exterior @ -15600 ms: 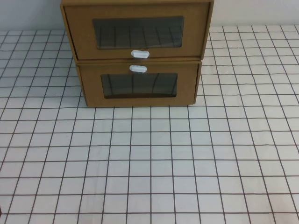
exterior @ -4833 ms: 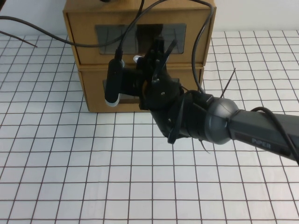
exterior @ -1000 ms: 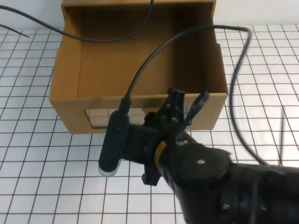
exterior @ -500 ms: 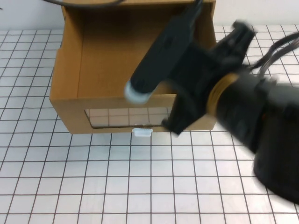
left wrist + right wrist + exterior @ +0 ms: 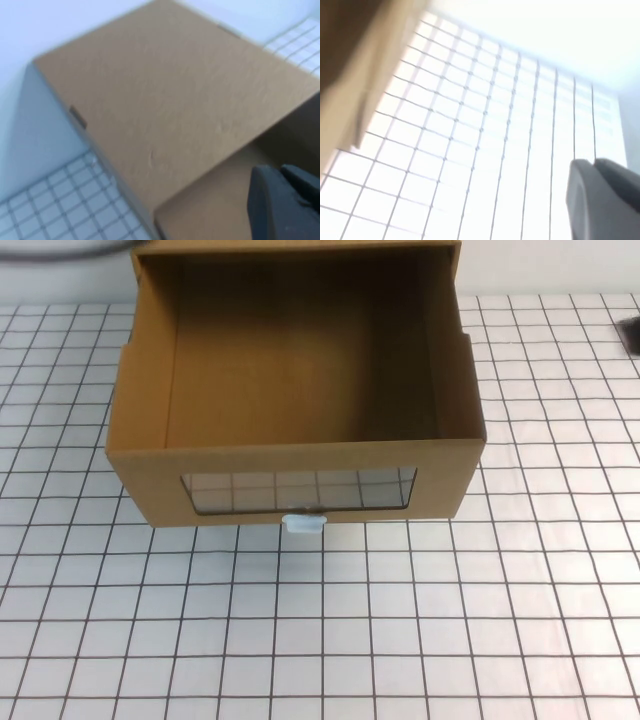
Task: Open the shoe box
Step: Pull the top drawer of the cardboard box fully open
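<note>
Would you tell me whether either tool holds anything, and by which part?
Nothing is held: the right tool is shut, empty, beside the shoe box; the left tool hovers over its top.

One shoe box (image 5: 146, 485) of brown cardboard. One clear window (image 5: 297, 490) in the front wall of the shoe box, one white handle (image 5: 304, 524) just under this window. One desk (image 5: 420, 640) with checked cover below the shoe box. Two grippers: left gripper (image 5: 279, 176) above the shoe box, right gripper (image 5: 593, 168) beside the shoe box, over the desk.
</note>
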`<state>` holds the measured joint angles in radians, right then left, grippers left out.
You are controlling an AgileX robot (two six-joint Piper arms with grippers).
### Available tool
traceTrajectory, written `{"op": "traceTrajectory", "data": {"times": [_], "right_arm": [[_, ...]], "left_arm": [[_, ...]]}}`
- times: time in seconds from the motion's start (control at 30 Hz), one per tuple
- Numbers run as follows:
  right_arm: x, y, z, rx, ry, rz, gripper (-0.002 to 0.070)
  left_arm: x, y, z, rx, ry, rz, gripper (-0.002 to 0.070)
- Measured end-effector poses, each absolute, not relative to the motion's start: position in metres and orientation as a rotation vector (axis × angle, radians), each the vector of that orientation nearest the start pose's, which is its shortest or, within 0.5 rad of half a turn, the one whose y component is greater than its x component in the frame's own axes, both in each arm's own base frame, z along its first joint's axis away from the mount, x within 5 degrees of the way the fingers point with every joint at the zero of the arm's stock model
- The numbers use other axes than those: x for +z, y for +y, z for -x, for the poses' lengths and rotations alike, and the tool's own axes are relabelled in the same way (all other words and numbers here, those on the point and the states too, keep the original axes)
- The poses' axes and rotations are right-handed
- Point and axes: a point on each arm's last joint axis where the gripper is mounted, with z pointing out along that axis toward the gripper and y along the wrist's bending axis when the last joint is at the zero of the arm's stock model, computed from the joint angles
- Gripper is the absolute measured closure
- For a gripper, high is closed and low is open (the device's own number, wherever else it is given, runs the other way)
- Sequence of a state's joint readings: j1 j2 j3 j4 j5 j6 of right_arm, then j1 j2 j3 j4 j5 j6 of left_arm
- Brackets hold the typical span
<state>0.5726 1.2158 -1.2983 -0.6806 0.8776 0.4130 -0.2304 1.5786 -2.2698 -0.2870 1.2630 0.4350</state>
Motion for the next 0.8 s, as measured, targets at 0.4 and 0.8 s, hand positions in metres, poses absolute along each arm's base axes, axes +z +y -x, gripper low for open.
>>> {"op": "traceTrajectory", "data": {"times": [0.4,0.8], "right_arm": [[0.416,0.039,-0.179,0.064,1.922,0.166,0.0689],[0.337,0.03,-0.108,0.283,1.671,0.127,0.0689]], "left_arm": [[0.472,-0.049,-0.162,-0.086,1.696,-0.513,0.0677],[0.305,-0.02,-0.077,-0.056,1.502,-0.331,0.0677]]}}
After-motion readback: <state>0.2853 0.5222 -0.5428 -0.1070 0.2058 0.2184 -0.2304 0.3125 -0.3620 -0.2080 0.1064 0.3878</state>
